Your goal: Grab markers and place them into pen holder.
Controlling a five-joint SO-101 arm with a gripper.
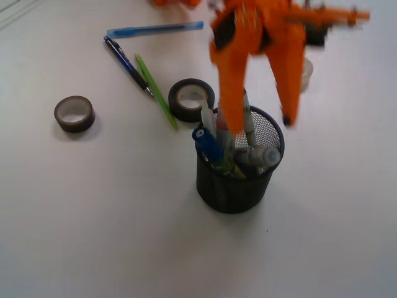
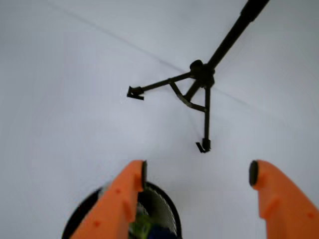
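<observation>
While the front camera blurs the arm, I can read the orange gripper [image 1: 260,124] hanging over the black mesh pen holder [image 1: 236,183], its two fingers spread wide with nothing between them. One finger [image 1: 231,105] dips toward the holder's mouth among the caps; the other [image 1: 286,93] points down outside the rim, on the holder's right in this view. From the wrist camera I see the same gripper [image 2: 198,174] wide apart and empty, with bare white table [image 2: 75,99] showing in the gap; the holder's rim [image 2: 167,209] sits below the left-hand finger [image 2: 124,199].

Several markers [image 1: 257,155] stand or lean inside the holder, pale caps up, and a blue-capped one [image 1: 206,144] leans at its left side. How many markers are in there I cannot tell, since the arm covers part of the opening.

On the table behind the holder lie a slim green pencil [image 1: 156,92], a dark blue pen [image 1: 127,64] just beside it, and a light blue pen [image 1: 155,29] farther back. One dark tape roll [image 1: 191,98] rests near the holder's back edge; a second tape roll [image 1: 74,113] lies well apart at the left. A small pale object [image 1: 306,71] behind the gripper is too blurred to name, possibly a clear cap.

In the wrist view a black tripod [image 2: 199,84] stands on the table beyond the fingers.
</observation>
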